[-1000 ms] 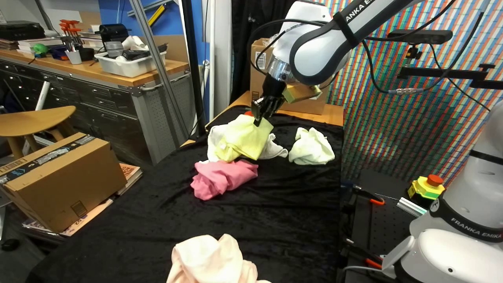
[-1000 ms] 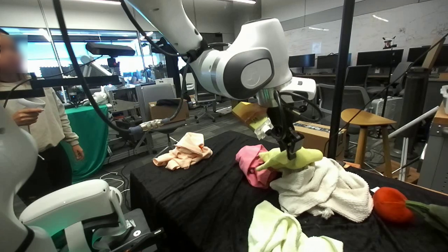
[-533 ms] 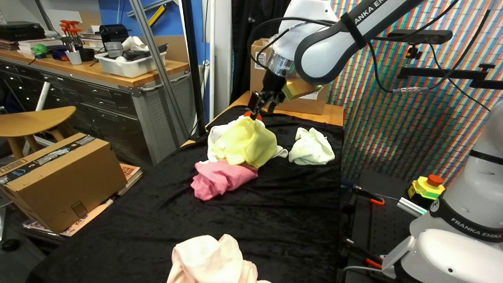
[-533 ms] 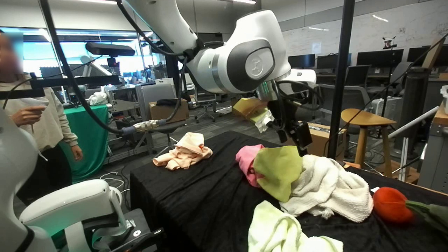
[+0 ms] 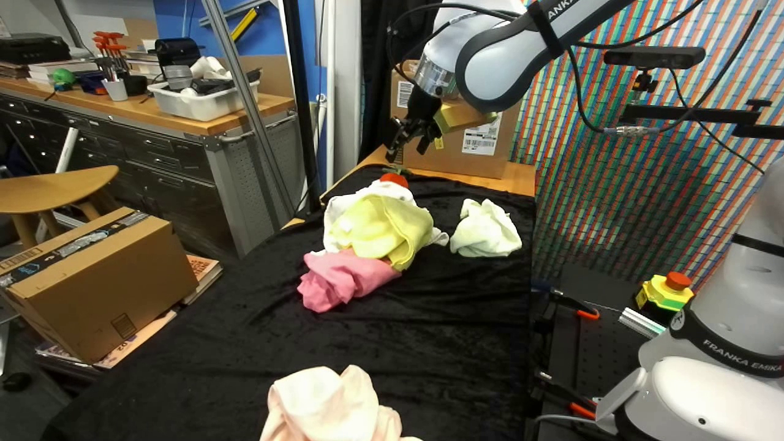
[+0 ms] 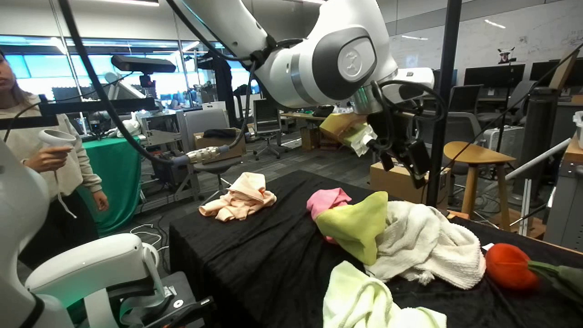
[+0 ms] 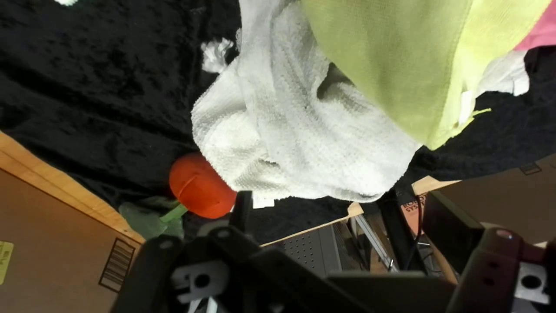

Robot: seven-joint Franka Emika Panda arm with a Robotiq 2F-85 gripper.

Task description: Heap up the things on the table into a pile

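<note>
Three cloths (image 6: 396, 237) in one heap (image 5: 376, 239), two more outside it, on the black-covered tabletop (image 5: 465, 324).
In an exterior view the yellow cloth (image 5: 389, 226) covers parts of the pink cloth (image 5: 343, 282) and the white cloth (image 5: 335, 208); the pale green cloth (image 5: 486, 229) lies near, whole; the peach cloth (image 5: 324, 404) is cut off below, and one flower (image 5: 395, 179) hides mostly behind the heap. In an exterior view the peach cloth shows whole, the pale green one is cut off, the flower's head (image 6: 511, 266) is plain but its leaves (image 6: 546, 270) run off the edge, and the hand (image 6: 403, 177) hangs clear of the heap. In the wrist view its two fingers (image 7: 451, 230) stand wide apart, holding nothing; a small white tag (image 7: 465, 106) shows at the yellow cloth's edge, and a pale scrap (image 7: 66, 1) at the top left is too small to name.
</note>
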